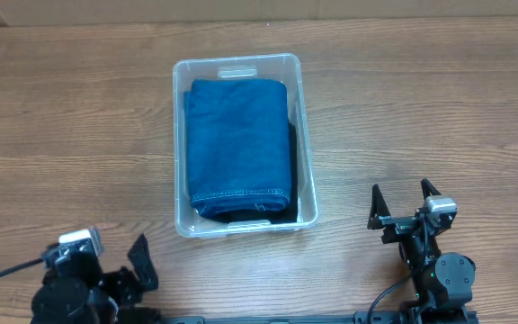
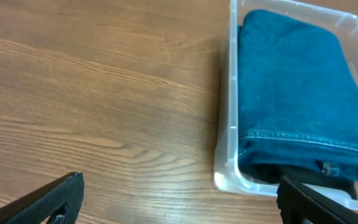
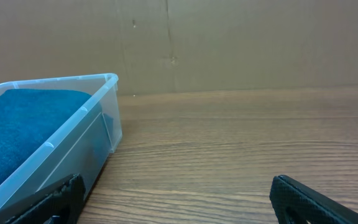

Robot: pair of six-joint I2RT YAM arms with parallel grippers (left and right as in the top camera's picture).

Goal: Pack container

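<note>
**A:** Overhead view first, left to right. The left gripper (image 1: 95,261) sits off the container's near-left corner, fingers spread wide with nothing between them.

**B:** And the container (image 1: 241,229) itself?

**A:** It rests on the table (image 1: 61,117), ahead of both arms and between them. Its long axis runs straight away from the robot. Folded denim (image 1: 239,135) fills most of it.

**B:** The right gripper (image 1: 401,202)?

**A:** Off the container's near-right corner, likewise wide and empty. It points forward alongside the container's right wall rather than at it.

**B:** Which arm is nearer?

**A:** Neither clearly. The container lies forward and inward of each, so either would reach in diagonally over a near corner. I see no loose cloth outside it, so I'd judge the packing about done.

**B:** What do the wrist views add?

**A:** The left wrist view shows the denim's stitched hem at the container's near end and a dark cloth (image 2: 291,173) under it, which overhead shows only as a sliver. The right wrist view looks along the container's right wall from low down. It shows the denim lying about level with the rim, and a cardboard backdrop (image 3: 229,43) beyond the container.
</note>
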